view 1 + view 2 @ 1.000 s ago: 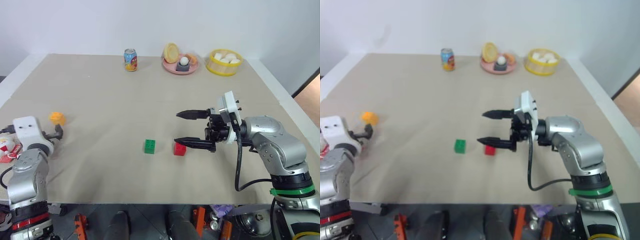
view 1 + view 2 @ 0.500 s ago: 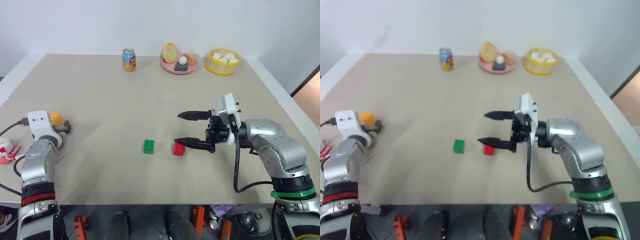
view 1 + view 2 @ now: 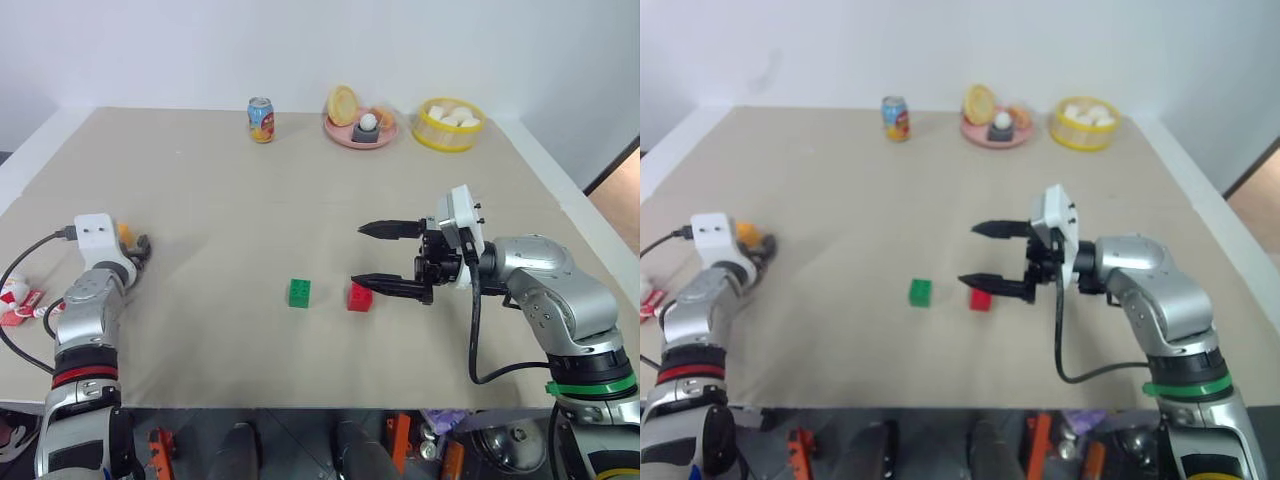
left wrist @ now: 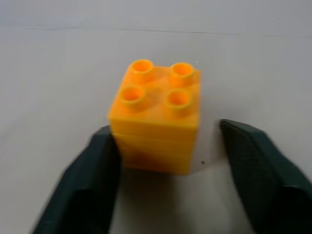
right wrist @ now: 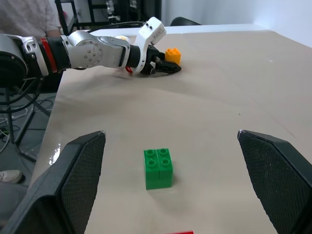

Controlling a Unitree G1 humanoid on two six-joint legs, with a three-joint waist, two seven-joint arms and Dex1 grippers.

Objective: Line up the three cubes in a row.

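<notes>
The orange-yellow cube [image 4: 156, 122] stands upright at the table's left side, between the fingers of my left gripper [image 3: 137, 247]. One finger touches its side, while a gap remains at the other finger [image 4: 253, 165], so the jaws are open around it. The green cube [image 3: 299, 292] and the red cube [image 3: 359, 296] sit side by side near the table's middle, a small gap between them. My right gripper [image 3: 359, 255] hovers wide open and points left, its lower finger's tip just beside the red cube. The right wrist view looks over the green cube [image 5: 158, 168] towards the orange-yellow cube [image 5: 172, 55].
A soda can [image 3: 261, 119], a pink plate [image 3: 340, 133] with food items and a yellow bowl [image 3: 425, 135] stand along the far edge. A white-and-red plush toy [image 3: 12, 300] lies at the left edge. A person [image 5: 29, 14] stands beyond the table's left side.
My left arm has reached forward to the orange-yellow cube, and its fingers have come in around it, narrower than before. The right arm and the other two cubes have not moved.
</notes>
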